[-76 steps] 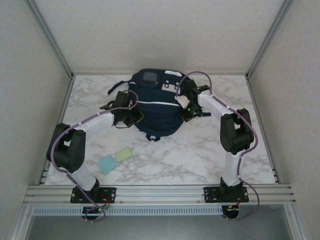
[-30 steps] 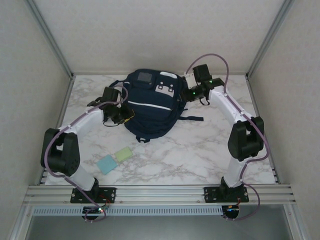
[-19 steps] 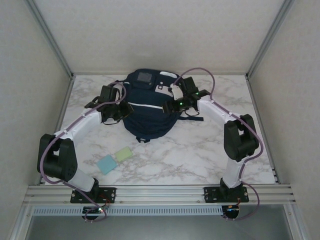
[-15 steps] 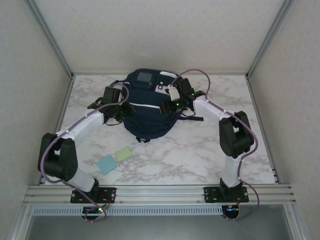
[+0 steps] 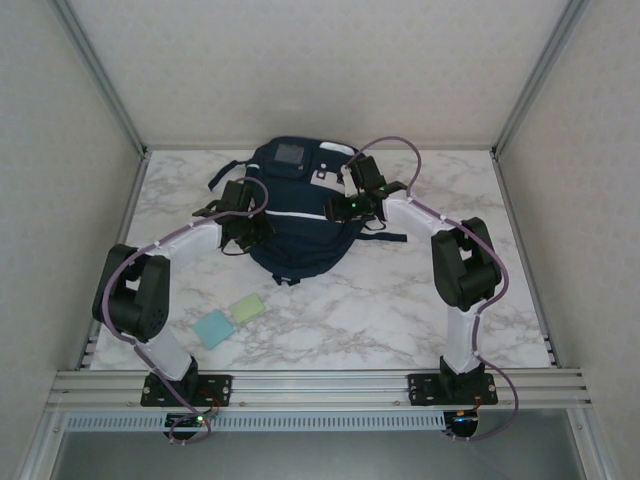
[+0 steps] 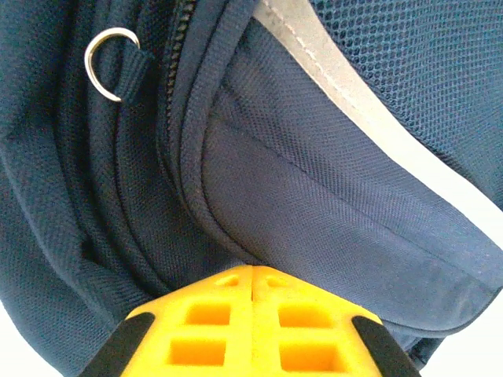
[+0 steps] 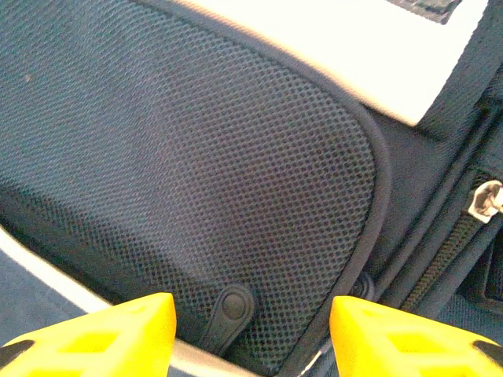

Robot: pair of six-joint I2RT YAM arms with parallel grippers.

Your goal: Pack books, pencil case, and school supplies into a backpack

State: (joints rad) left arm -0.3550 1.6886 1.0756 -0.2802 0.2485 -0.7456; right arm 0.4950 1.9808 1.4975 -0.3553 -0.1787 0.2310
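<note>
The navy backpack (image 5: 300, 225) lies flat at the far middle of the marble table (image 5: 420, 300). Its long axis runs from far to near, and one arm stands at each of its sides.

The right gripper (image 7: 251, 330) is over the right part of the bag, and its yellow fingers (image 7: 94, 330) are apart with nothing clamped. In the gap, just ahead of the tips, sits a small dark pull tab (image 7: 228, 309) at the lower edge of the mesh pocket (image 7: 204, 165). So the right arm is the nearer one to this tab, and I judge that it needs only to go forward a little and close.

The left gripper (image 6: 251, 318) is at the left side of the bag, its fingers pressed together with the tips against the blue fabric, right of the zipper line (image 6: 174, 86). Whether a fold is caught between them I cannot tell.

The pale blue pad (image 5: 213, 327) and the pale green pad (image 5: 247, 307) lie at the near left, well apart from the bag, on the left arm's side.
</note>
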